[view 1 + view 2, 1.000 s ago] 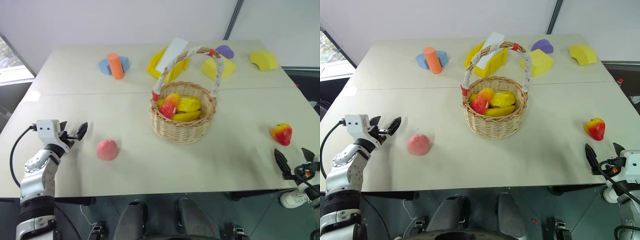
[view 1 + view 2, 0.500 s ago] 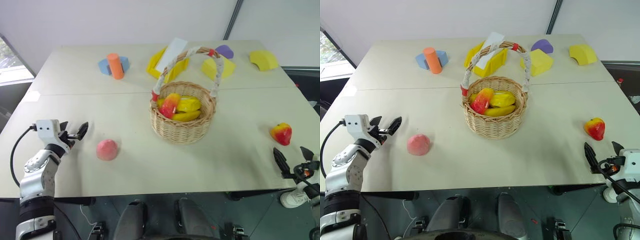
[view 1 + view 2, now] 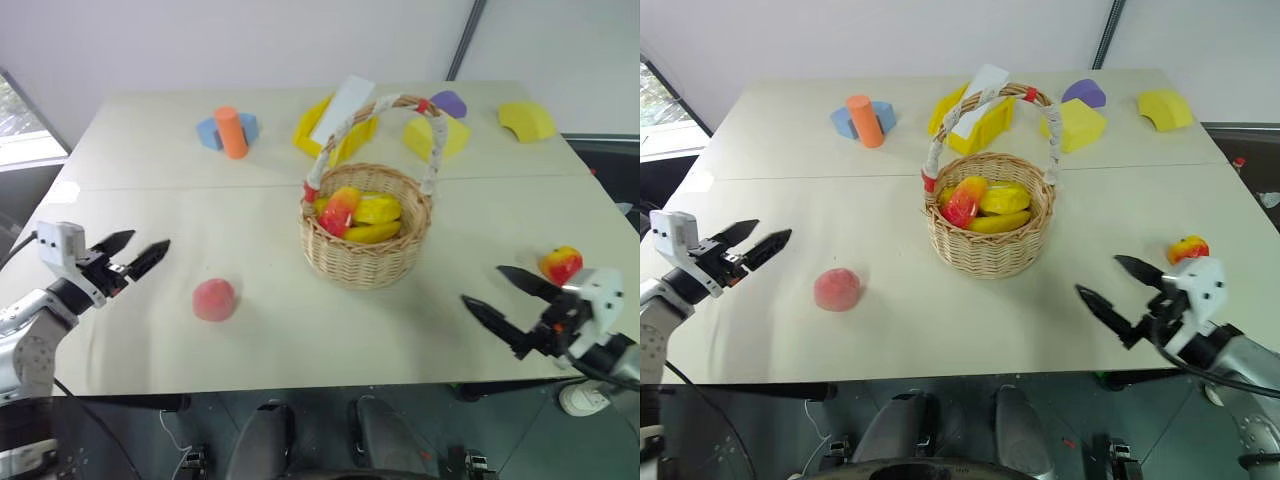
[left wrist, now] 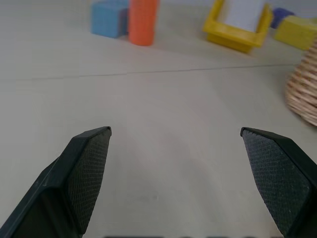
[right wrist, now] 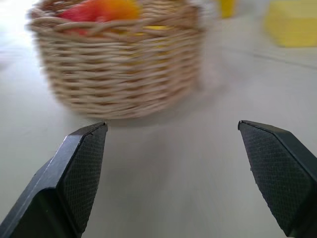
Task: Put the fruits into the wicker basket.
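Round tan wicker basket, table centre: holds yellow and red-yellow toy fruits. Pink peach-like fruit left; red-yellow mango-like fruit right. Left gripper, right gripper: jaws spread, empty.

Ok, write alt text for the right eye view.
A wicker basket holding toy fruits stands mid-table, with a pink fruit left and a red-yellow fruit right still on the table. The left end effector and right end effector hover open.

Beige table, wicker basket (centre), pink peach, mango, foam blocks
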Robot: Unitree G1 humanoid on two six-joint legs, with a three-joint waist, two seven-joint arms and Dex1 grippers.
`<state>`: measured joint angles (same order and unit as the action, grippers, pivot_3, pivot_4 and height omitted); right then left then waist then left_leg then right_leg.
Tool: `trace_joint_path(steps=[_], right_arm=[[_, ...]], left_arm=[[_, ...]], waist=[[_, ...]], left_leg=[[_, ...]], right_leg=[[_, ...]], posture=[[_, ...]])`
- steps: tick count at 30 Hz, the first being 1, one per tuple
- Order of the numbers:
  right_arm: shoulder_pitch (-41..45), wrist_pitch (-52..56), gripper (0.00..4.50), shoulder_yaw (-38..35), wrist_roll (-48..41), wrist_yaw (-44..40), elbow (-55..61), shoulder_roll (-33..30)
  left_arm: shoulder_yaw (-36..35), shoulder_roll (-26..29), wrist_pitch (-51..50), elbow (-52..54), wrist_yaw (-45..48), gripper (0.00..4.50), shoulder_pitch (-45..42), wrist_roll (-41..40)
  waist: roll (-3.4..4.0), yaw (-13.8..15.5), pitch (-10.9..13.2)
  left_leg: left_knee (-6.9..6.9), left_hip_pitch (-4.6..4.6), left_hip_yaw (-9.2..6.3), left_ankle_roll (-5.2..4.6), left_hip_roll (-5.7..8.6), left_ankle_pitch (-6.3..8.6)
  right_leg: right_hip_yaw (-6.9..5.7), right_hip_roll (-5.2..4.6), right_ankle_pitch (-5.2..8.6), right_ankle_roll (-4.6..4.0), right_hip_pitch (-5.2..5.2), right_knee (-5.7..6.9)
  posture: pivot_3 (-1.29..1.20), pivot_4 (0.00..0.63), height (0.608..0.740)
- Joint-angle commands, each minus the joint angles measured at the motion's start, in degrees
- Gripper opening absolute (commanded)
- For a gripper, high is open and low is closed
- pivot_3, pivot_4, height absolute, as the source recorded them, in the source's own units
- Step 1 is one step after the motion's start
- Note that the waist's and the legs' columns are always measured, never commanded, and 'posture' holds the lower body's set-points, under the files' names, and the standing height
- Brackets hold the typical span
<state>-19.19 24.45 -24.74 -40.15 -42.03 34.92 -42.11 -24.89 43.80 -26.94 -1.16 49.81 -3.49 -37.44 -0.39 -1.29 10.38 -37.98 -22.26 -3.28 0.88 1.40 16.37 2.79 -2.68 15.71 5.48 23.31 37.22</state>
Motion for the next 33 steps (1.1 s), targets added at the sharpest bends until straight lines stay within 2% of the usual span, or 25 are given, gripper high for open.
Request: trace_joint_path(steps=[1,6,13,18,21,24,26,27,31,33], right_arm=[[5.0,1.93,4.41,7.05,-0.31,-1.39,6.96,-2.67],[11.61,2.74,4.41,14.85,1.1,-3.59,8.85,-4.51],[16.13,2.48,4.41,19.78,1.68,-5.15,8.78,-3.68],[16.4,1.72,4.41,21.04,2.97,-4.6,8.37,-2.51],[16.33,1.57,4.41,21.49,3.63,-3.99,8.49,-1.85],[15.76,1.38,4.5,21.8,4.34,-3.8,8.74,-1.26],[15.42,1.23,4.5,21.73,4.63,-3.92,8.74,-1.09],[15.23,1.07,4.5,21.71,4.8,-3.99,8.71,-1.03],[15.05,0.61,4.5,21.57,5.2,-4.32,8.5,-0.88],[15.56,0.48,4.5,20.65,5.16,-4.48,7.85,-1.25]], left_arm=[[2.16,4.58,-3.27,7.47,7.88,4.5,2.67,-2.05],[5.96,10.56,-4.17,12.72,14.06,4.5,3.65,0.4],[12.25,15.78,-4.12,14.04,17.29,4.5,1.46,5.27],[18.29,15.57,-0.88,12.42,15.8,4.5,-1.08,12.09],[19.5,13.92,1.1,10.34,15.0,4.5,-2.05,14.01],[18.5,12.19,2.1,9.19,15.08,3.62,-2.07,13.38],[17.67,11.66,3.15,9.0,15.47,2.6,-1.61,13.16],[16.81,11.06,4.09,8.84,15.05,2.27,-1.33,13.06],[11.59,8.77,3.11,9.33,14.56,2.27,-0.58,8.58],[8.29,7.26,-0.43,12.01,13.53,2.27,-1.78,3.21]], waist=[[0.03,0.13,-0.01],[-0.05,0.86,-0.03],[-0.04,0.66,-0.03],[-0.04,0.66,-0.02],[-0.04,0.65,-0.02],[-0.04,0.65,-0.03],[-0.05,0.66,-0.02],[-0.05,0.66,-0.02],[-0.05,0.59,-0.02],[-0.05,0.63,-0.02]], left_leg=[[0.01,0.02,-0.01,0.0,-0.02,0.0],[0.0,-0.07,-0.06,0.0,0.0,0.0],[0.02,-0.11,-0.06,-0.02,0.01,0.01],[0.02,-0.12,-0.06,-0.02,0.01,0.01],[0.02,-0.12,-0.06,-0.02,0.01,0.01],[0.02,-0.13,-0.06,-0.02,0.01,0.01],[0.02,-0.13,-0.06,-0.02,0.01,0.01],[0.02,-0.13,-0.06,-0.02,0.01,0.01],[0.02,-0.13,-0.06,-0.02,0.01,0.01],[0.02,-0.13,-0.07,-0.02,0.01,0.01]], right_leg=[[-0.01,0.0,0.01,-0.01,0.0,0.01],[-0.08,-0.05,0.08,-0.14,0.0,-0.1],[-0.1,-0.08,0.07,-0.12,0.03,-0.16],[-0.1,-0.08,0.05,-0.1,0.04,-0.15],[-0.1,-0.07,0.01,-0.03,0.05,-0.14],[-0.11,-0.07,0.01,-0.02,0.06,-0.14],[-0.11,-0.07,0.01,-0.01,0.06,-0.14],[-0.11,-0.07,0.01,-0.01,0.05,-0.14],[-0.12,-0.07,0.01,-0.01,0.06,-0.13],[-0.12,-0.07,0.01,-0.01,0.06,-0.13]], posture=[[0.0,0.15,0.74],[0.0,0.15,0.74],[0.0,0.15,0.74],[0.0,0.15,0.74],[0.0,0.15,0.74],[0.0,0.15,0.74],[0.0,0.15,0.74],[0.0,0.15,0.74],[0.0,0.15,0.74],[0.0,0.15,0.74]])
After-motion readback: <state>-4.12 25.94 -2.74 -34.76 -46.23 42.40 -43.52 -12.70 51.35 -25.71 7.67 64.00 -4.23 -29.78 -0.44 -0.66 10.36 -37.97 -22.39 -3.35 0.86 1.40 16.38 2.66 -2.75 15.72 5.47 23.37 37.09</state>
